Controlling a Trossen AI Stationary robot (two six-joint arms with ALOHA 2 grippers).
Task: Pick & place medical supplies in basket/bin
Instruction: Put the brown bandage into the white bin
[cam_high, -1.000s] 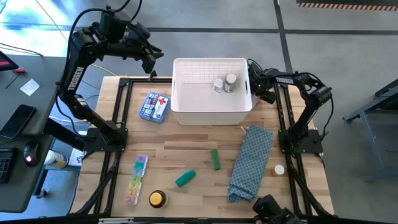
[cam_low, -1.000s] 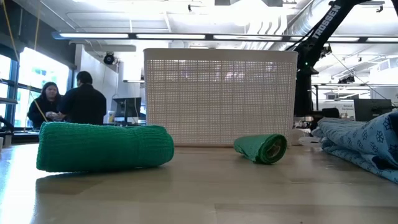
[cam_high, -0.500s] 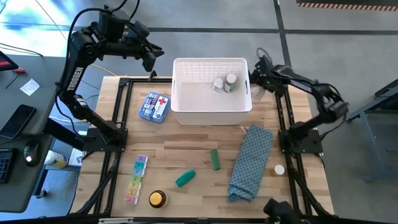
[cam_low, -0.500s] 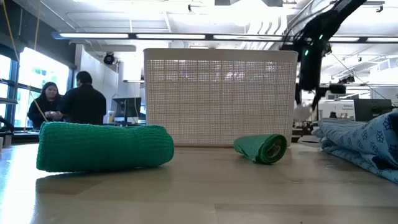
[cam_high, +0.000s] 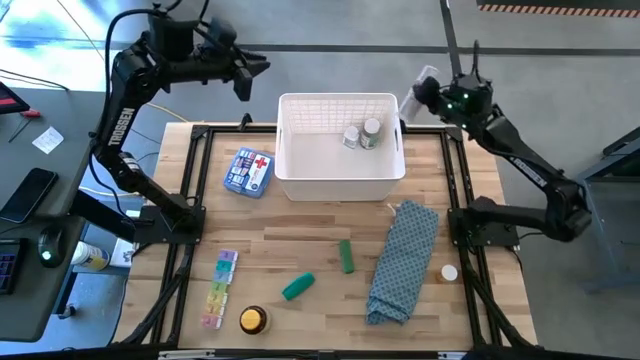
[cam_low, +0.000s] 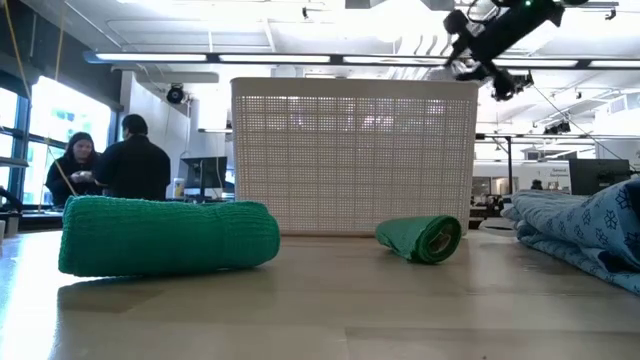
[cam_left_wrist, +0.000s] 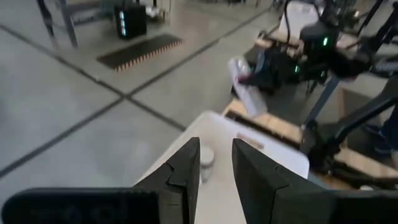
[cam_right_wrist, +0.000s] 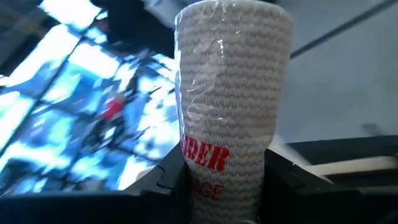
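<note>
Right hand (cam_high: 428, 82), at the upper right of the overhead view, is clamped on a white, plastic-wrapped bandage roll (cam_right_wrist: 230, 93) with red lettering. In the right wrist view the roll stands up between the two dark fingers (cam_right_wrist: 292, 183), its long axis running outward from the hand. In the low view this hand (cam_low: 470, 45) hangs high, above the basket's right-hand end.

White lattice-sided basket (cam_high: 340, 185) sits at the top centre of the wooden bench (cam_high: 300, 245). It already holds two white-capped bottles (cam_high: 362, 133) near its upper right corner. The held roll lies just outside the basket's upper right corner, so the basket opening is a short way to the left of the hand in the overhead view. Judging from this, the coming move is a short carry leftward over the rim, then a release.

Left hand (cam_high: 240, 75) hovers off the bench's upper left edge, its fingers (cam_left_wrist: 186, 171) a little apart and holding nothing.

Other supplies wait on the bench: a blue-white red-cross pack (cam_high: 249, 172) left of the basket, a rainbow pill organiser (cam_high: 219, 288) and round yellow tin (cam_high: 253, 320) at lower left, and two green rolls (cam_high: 298, 287) (cam_high: 346, 255) at lower centre. A blue patterned cloth (cam_high: 402, 262) lies at the right.
</note>
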